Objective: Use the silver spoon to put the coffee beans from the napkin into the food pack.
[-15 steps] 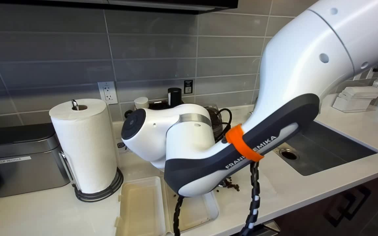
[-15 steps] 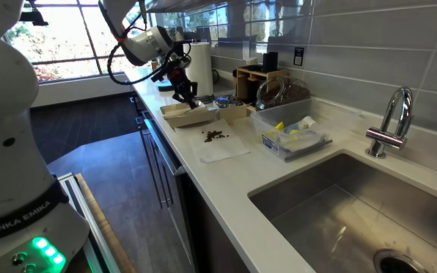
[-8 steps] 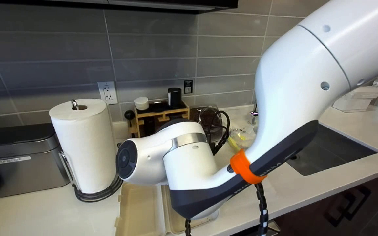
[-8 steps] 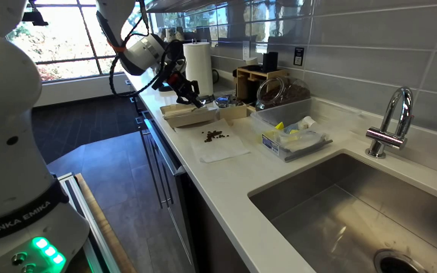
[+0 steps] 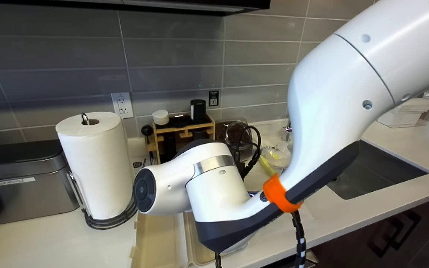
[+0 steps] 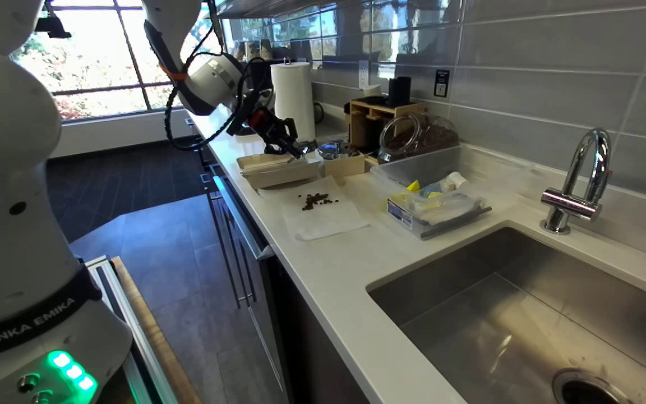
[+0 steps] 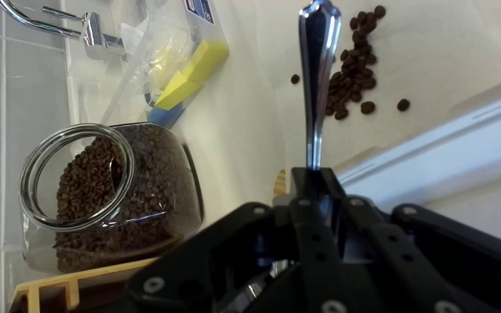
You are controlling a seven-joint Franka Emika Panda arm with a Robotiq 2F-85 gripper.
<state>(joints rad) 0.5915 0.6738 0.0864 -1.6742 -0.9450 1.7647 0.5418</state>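
Leftmost of the task's things in an exterior view, the food pack stands on the counter just beside the napkin, probably so each load travels only briefly. Near its rim, the gripper is narrow around the silver spoon, pinching a thin shank; in the wrist view a flared end juts out, which I take for the handle tip (the bowl itself I cannot make out). That hold likely suits tipping, though so slim a shank could twist. Next come the coffee beans, heaped loosely on the napkin, whose paper presumably keeps them together for scooping. Farther right, the clear plastic bin and the sink lie off the likely working path, leaving the spoon room.
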